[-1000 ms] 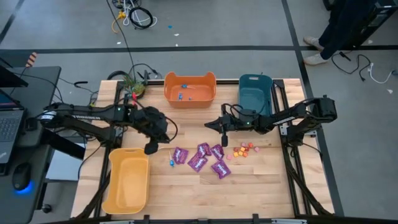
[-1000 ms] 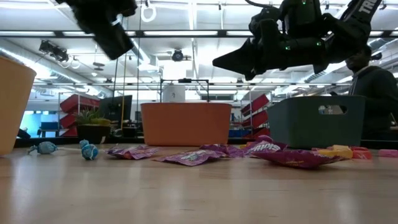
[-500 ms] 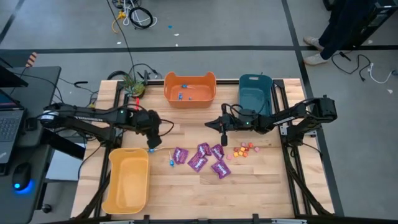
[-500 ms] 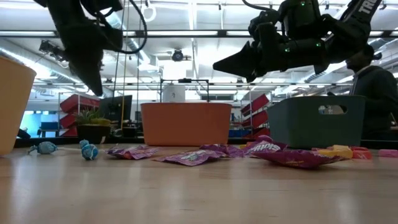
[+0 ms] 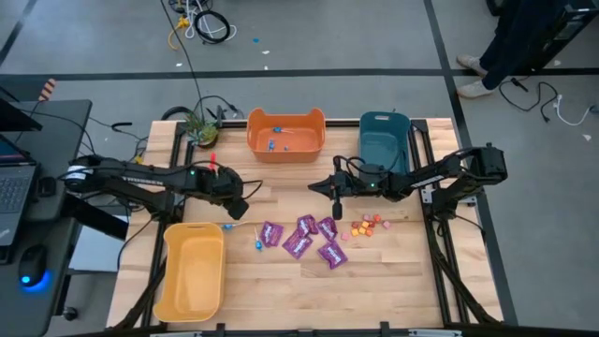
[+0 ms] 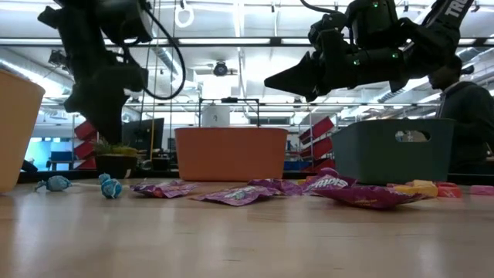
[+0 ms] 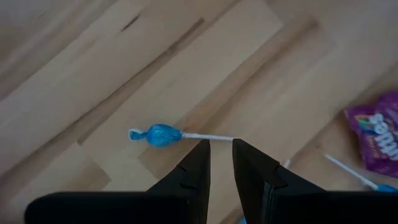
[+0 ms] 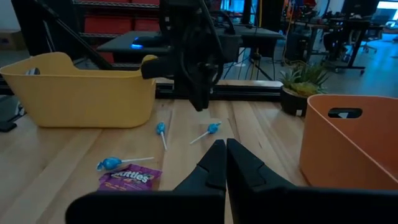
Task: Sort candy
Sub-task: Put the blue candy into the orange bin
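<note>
Left wrist: lollipop (image 7: pixel 163 135) before tool (image 7: pixel 221 146).

The wooden counter (image 5: pixel 374 281) carries three bins — orange (image 5: pixel 285 134), teal (image 5: pixel 384 140), yellow (image 5: pixel 192 271) — plus purple packets (image 5: pixel 309 239), blue lollipops (image 5: pixel 257 243) and small orange pieces (image 5: pixel 368 225).

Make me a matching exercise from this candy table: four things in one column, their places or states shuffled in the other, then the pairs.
1. orange plastic bin
2. yellow plastic bin
3. left claw
4. right claw

A. shut, above bare wood by the purple packets
B. empty
C. holds a few blue-wrapped lollipops
D. parted over a lollipop stick

Pairs: 1-C, 2-B, 3-D, 4-A
</note>
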